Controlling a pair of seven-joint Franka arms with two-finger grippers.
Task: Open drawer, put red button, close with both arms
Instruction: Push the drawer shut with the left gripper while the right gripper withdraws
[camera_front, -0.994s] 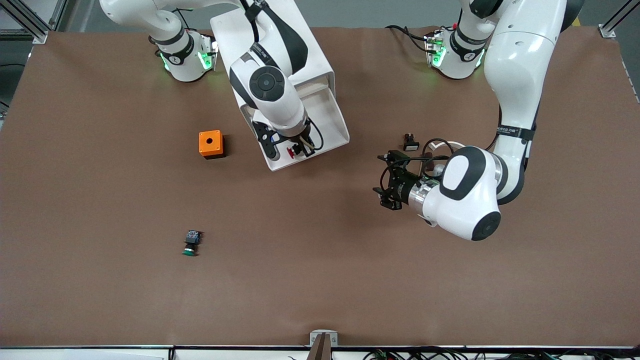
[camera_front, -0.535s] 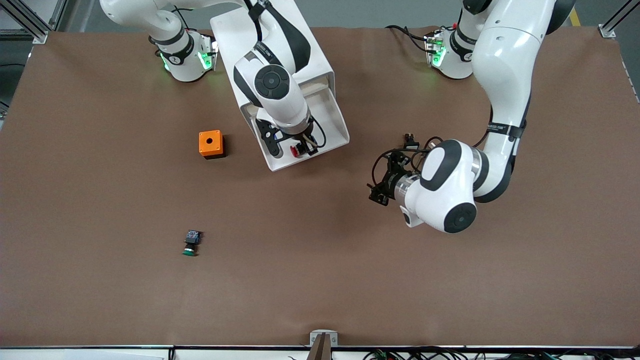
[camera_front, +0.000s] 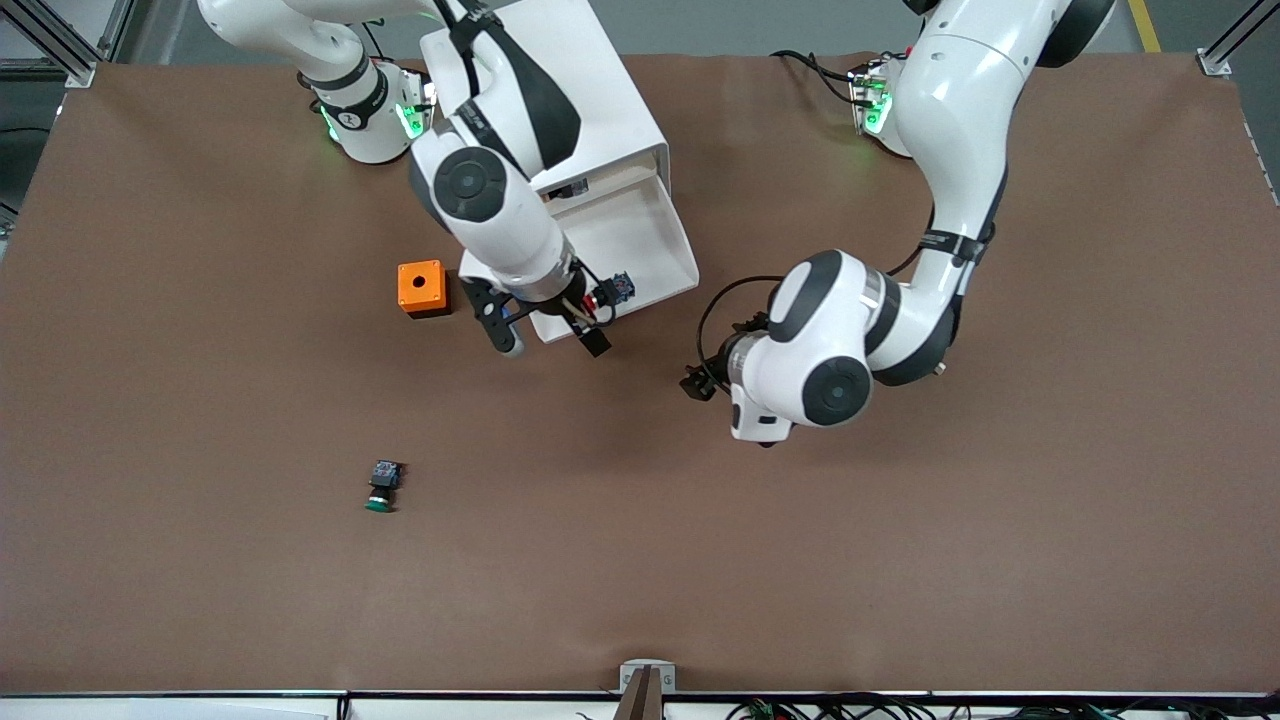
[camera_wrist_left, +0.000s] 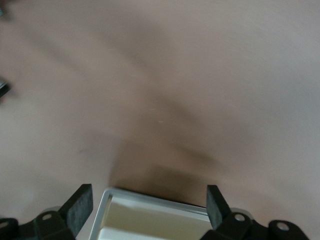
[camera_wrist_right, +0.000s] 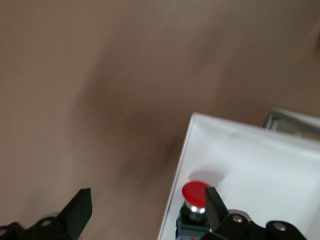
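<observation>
The right pincer (camera_front: 545, 330) hangs over the front corner of the pulled-out drawer (camera_front: 655, 250), its fingers (camera_wrist_right: 77, 212) spread wide and holding nothing. The red button (camera_front: 610, 292) lies on its side inside the drawer, close to the front wall. The left pincer (camera_front: 697, 382) is over bare table (camera_front: 900, 550), toward the left arm's end from the drawer, its fingers (camera_wrist_left: 80, 205) also wide apart and empty. An orange box (camera_front: 422, 288) sits beside the cabinet (camera_front: 545, 80) toward the right arm's end. A green button (camera_front: 383, 485) lies well apart, nearer the front camera.
</observation>
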